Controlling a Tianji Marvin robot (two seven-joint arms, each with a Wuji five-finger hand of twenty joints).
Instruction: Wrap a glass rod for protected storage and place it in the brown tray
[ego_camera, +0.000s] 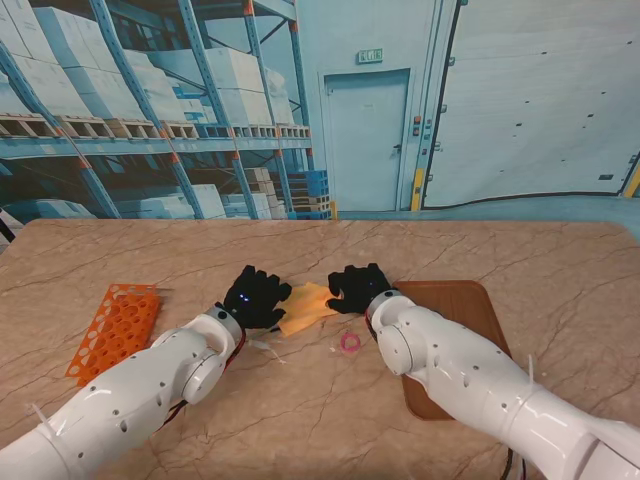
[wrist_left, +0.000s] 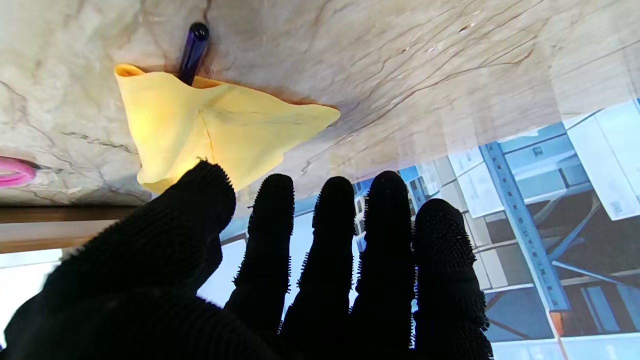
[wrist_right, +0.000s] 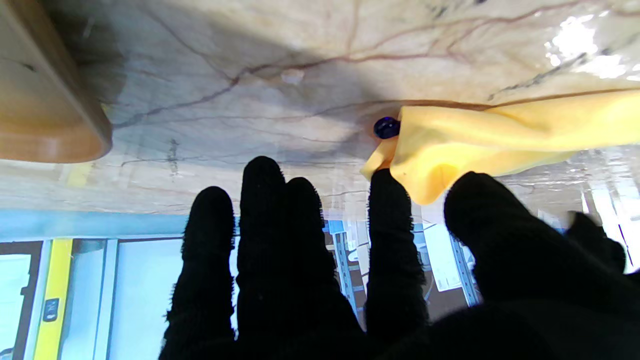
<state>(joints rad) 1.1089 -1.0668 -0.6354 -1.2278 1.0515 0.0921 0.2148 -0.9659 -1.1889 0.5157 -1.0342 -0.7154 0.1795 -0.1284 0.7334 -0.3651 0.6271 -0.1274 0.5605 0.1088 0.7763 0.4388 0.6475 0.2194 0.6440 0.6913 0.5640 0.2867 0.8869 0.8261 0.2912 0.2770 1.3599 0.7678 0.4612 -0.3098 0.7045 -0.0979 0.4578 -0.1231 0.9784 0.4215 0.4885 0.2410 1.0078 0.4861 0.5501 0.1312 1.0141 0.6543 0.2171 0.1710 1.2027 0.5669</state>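
— Stand view: how far along?
— Partly. Yellow cloth (ego_camera: 306, 305) covers the glass rod (wrist_left: 193, 50) mid-tabletop, one end poking out. Right hand (ego_camera: 356, 288) pinches the cloth; left hand (ego_camera: 254, 297), fingers apart, moves at its edge. Brown tray (ego_camera: 455, 325), toward the right edge, awaits.

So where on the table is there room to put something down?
Bare marble lies beyond the yellow cloth toward the far edge, and nearer to me between the two arms, past the pink ring. It is crowded in the middle, where the left hand and right hand meet at the cloth. The orange rack fills the left, the brown tray the right.
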